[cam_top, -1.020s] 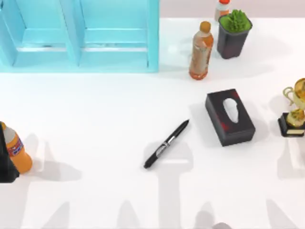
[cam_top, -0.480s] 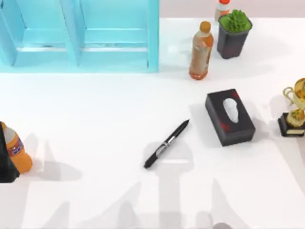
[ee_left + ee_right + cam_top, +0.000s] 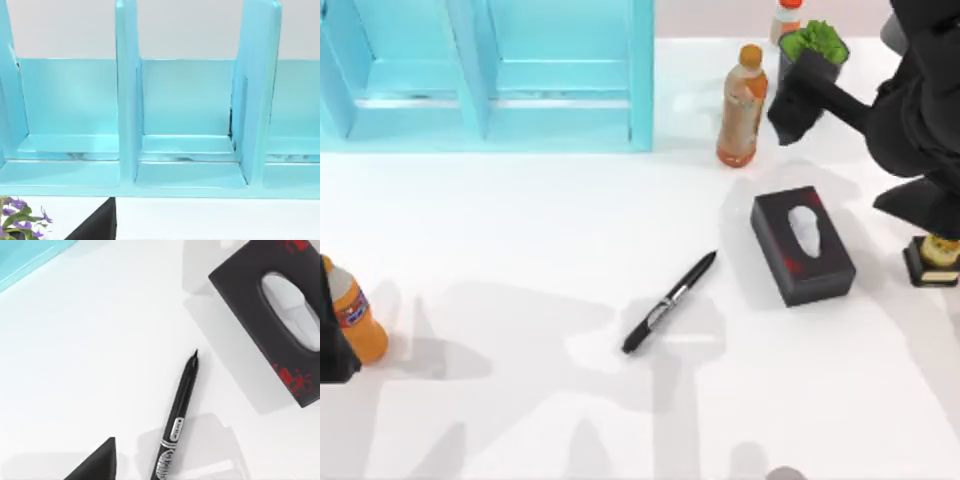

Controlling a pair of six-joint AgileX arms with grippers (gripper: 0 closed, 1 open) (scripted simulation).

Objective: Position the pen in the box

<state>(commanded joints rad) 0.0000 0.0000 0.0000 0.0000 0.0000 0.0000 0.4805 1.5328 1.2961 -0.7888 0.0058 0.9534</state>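
Note:
The pen (image 3: 670, 302) is slim and black with a pale label band. It lies flat and diagonal on the white table near the middle, and it also shows in the right wrist view (image 3: 178, 427). The box (image 3: 485, 75) is cyan with open compartments and stands at the back left; the left wrist view faces its compartments (image 3: 187, 125). My right gripper (image 3: 802, 103) hangs high over the back right, above the bottle and the pot, well away from the pen. My left gripper (image 3: 97, 225) shows as a dark wedge in front of the box.
A black tissue box (image 3: 802, 245) sits just right of the pen. At the back right stand an orange bottle (image 3: 741, 105) and a dark pot with a green plant (image 3: 812, 45). A gold trophy (image 3: 932, 255) is at the right edge, and another orange bottle (image 3: 355, 315) at the left edge.
My right arm has swung into the top view at the back right, and its shadow now spreads across the table. The pen and the other objects have not moved.

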